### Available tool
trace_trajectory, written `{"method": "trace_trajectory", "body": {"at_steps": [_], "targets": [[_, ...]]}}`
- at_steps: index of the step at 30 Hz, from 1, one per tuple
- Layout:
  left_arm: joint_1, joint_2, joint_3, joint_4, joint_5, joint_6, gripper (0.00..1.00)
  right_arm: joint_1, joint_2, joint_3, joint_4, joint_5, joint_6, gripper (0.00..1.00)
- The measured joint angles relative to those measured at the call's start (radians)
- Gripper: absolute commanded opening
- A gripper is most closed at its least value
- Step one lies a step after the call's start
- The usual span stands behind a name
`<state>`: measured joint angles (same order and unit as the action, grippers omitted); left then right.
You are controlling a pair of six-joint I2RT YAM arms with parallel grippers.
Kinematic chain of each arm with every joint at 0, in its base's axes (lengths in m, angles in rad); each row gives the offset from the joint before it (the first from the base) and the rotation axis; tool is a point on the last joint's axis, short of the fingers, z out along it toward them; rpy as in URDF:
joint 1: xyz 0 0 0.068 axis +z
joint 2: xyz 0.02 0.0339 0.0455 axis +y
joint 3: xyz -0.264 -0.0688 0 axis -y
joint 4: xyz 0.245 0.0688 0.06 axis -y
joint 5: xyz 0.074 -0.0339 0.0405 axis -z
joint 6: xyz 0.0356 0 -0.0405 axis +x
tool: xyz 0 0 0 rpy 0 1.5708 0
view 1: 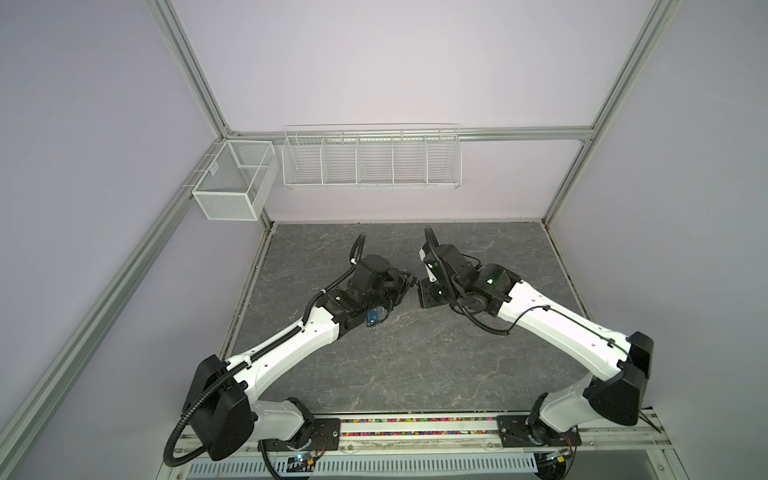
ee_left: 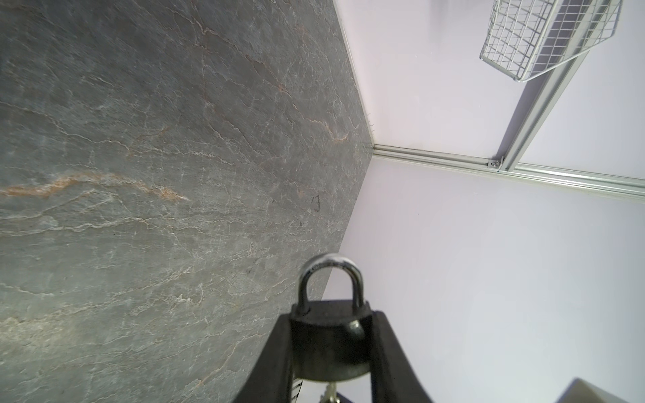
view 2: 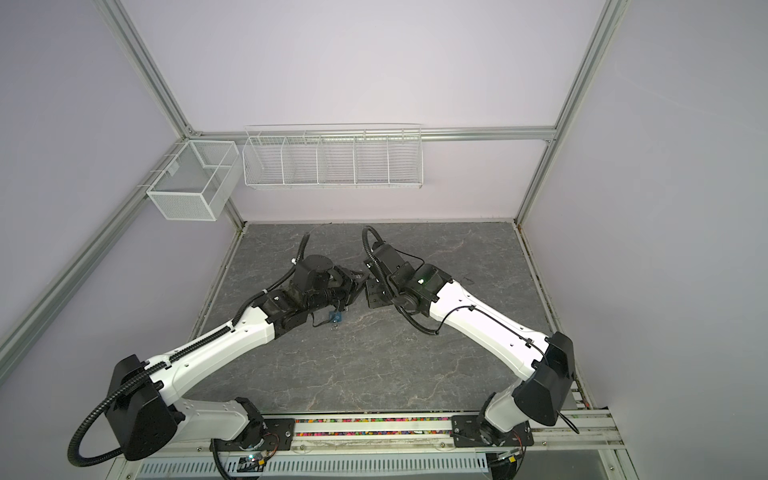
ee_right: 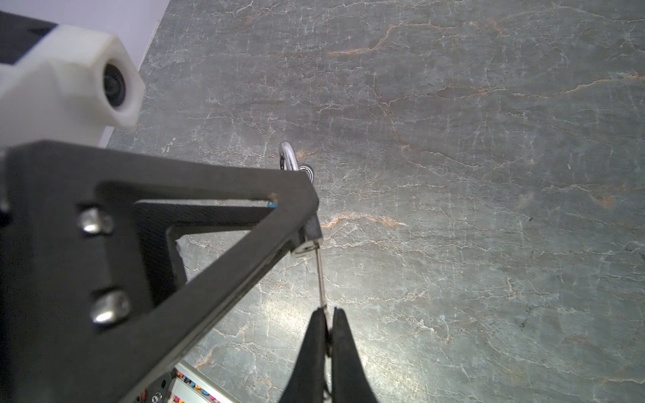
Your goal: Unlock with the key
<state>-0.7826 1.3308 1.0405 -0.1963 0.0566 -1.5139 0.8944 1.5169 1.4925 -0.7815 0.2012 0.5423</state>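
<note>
My left gripper [ee_left: 331, 318] is shut on a black padlock [ee_left: 330, 343], pinching its body from both sides. The silver shackle [ee_left: 330, 275] sticks out past the fingertips and looks closed. My right gripper [ee_right: 327, 313] is shut on the key [ee_right: 321, 279]. Its thin blade runs straight into the padlock's underside [ee_right: 306, 248], at the tip of the left gripper's finger [ee_right: 209, 209]. The key's toothed edge [ee_left: 330, 392] also shows under the padlock body. In both top views the left gripper [view 1: 405, 282] and right gripper [view 1: 420, 287] meet tip to tip above mid-table, hiding padlock and key.
A small blue tag [view 1: 371, 318] with a metal ring lies on the grey stone tabletop [view 1: 415, 365] under the left wrist. A white mesh bin [view 1: 232, 178] hangs on the left wall and a white wire rack [view 1: 372, 158] on the back wall.
</note>
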Motion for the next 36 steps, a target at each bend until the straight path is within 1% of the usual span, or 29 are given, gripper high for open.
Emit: {"method": "trace_trajectory", "body": {"at_steps": [19,30,33,36], "targets": [[-0.011,0.003,0.016,-0.004,-0.005,0.005,0.03,0.011,0.001,0.025,-0.022,0.024,0.009,0.07],[-0.020,0.029,0.052,-0.051,-0.042,0.007,0.02,0.024,0.036,0.042,-0.032,0.059,0.011,0.07],[-0.029,0.035,0.069,-0.063,-0.056,0.009,0.01,0.023,0.034,0.042,-0.031,0.055,0.011,0.07],[-0.031,0.035,0.075,-0.066,-0.060,0.023,0.01,0.002,0.027,0.042,-0.028,0.014,0.010,0.07]]}}
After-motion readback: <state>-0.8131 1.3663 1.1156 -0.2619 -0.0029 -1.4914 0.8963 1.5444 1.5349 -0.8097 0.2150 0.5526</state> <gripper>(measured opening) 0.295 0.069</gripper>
